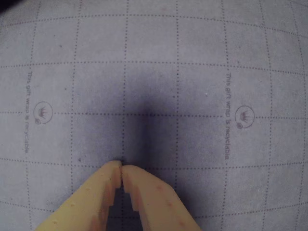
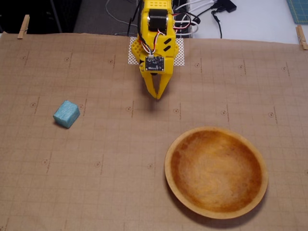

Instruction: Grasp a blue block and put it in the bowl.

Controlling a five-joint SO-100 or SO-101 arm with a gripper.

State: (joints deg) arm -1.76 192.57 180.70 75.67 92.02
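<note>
In the fixed view the blue block (image 2: pixel 66 113) lies on the brown gridded paper (image 2: pixel 120 159) at the left, well apart from the bowl (image 2: pixel 216 171) at lower right. It sits turned against the grid lines; its long axis cannot be told. The yellow gripper (image 2: pixel 157 96) points down between them, fingertips together, holding nothing; the wrist view (image 1: pixel 120 169) confirms this.

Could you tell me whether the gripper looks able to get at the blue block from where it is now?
Probably yes. In the fixed view the blue block lies alone on bare paper to the left of the shut gripper, and the bowl sits off to the other side.
</note>
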